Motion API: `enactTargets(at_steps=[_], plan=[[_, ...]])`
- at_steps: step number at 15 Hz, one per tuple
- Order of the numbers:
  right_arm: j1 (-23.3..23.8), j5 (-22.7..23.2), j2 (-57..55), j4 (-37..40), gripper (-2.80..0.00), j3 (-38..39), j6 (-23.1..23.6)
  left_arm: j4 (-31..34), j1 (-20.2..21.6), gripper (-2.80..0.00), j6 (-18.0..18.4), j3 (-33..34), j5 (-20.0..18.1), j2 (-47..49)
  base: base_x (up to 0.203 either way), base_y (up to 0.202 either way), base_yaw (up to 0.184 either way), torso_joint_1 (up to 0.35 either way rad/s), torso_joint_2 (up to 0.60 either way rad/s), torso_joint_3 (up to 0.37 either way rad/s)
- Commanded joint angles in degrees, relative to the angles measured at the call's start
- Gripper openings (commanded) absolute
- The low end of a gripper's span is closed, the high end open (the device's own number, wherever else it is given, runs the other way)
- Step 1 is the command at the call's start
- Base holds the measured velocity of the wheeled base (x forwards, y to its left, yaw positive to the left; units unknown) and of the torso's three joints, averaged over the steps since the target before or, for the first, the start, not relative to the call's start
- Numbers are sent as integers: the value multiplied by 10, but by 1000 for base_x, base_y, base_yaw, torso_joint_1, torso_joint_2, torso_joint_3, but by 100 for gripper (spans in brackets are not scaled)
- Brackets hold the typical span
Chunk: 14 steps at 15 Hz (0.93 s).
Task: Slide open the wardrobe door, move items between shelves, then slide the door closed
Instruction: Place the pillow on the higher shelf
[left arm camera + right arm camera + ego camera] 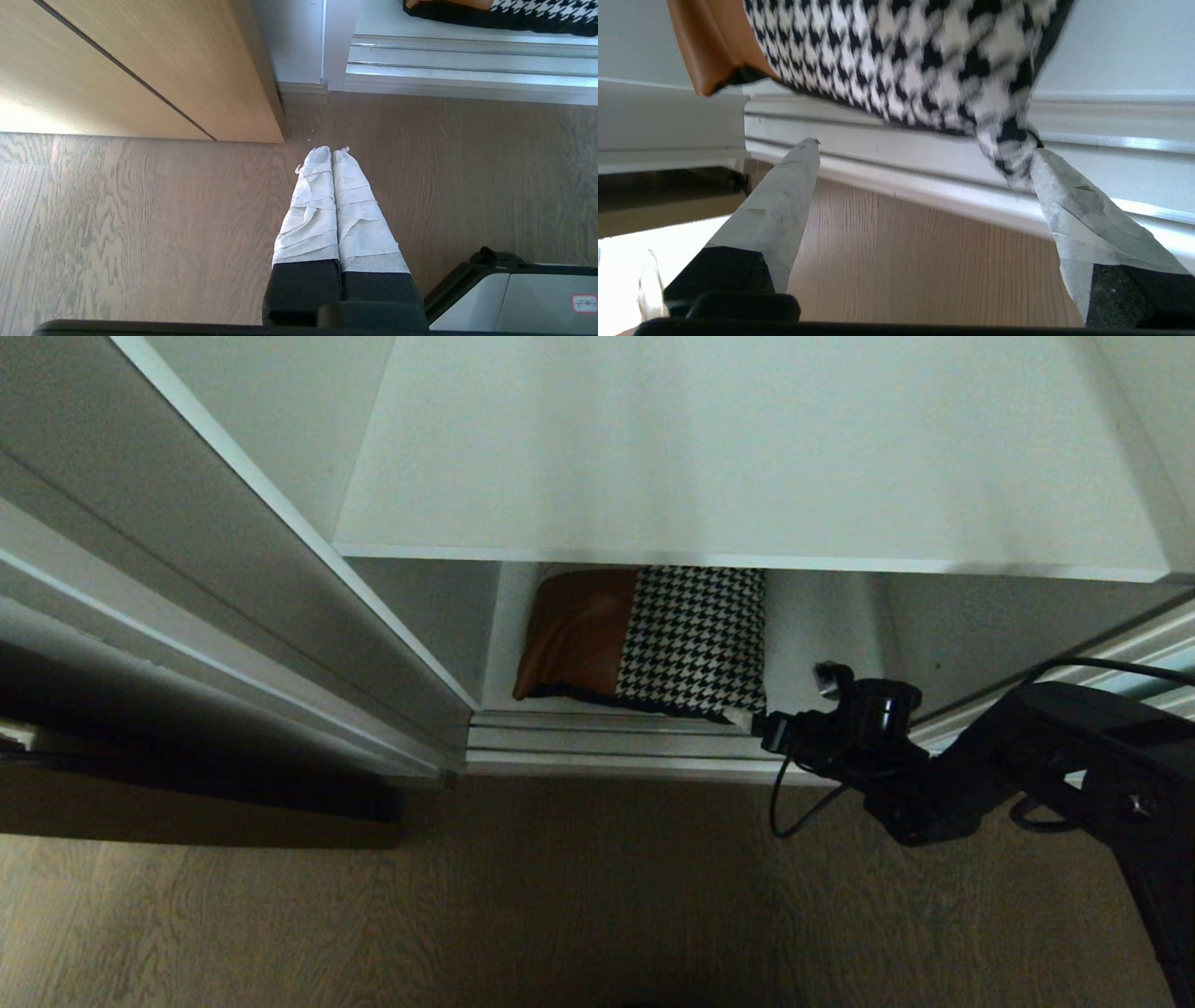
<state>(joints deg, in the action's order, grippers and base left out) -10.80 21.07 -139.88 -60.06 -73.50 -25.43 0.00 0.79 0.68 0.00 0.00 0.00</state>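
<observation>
partly hidden: cushion (653,639) under upper shelf (747,457).

Dim, shadowy head view; brighter wrist views, motion-blurred cushion (896,60), glare patches at the edges.

The cushion (644,644) is tan-brown leather on one part and black-and-white houndstooth on the other, with black edging. The shelf (747,457) above it is plain white. The floor (560,896) is grey-brown wood grain. The right gripper (924,158) has pale grey wrapped fingers.
</observation>
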Motion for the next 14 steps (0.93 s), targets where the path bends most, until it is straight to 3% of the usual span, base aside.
enactTargets(at_steps=[1,9,14], plan=[[4,2,-10,-3,0,-21,-1,0,0,-280,0,1,0,1,0,0,0,0,0,0],[31,6,-19,-3,0,-19,6,0,0,-280,0,1,0,1,0,0,0,0,0,0],[-2,5,-25,-1,0,-17,5,0,0,-280,0,1,0,1,0,0,0,0,0,0]])
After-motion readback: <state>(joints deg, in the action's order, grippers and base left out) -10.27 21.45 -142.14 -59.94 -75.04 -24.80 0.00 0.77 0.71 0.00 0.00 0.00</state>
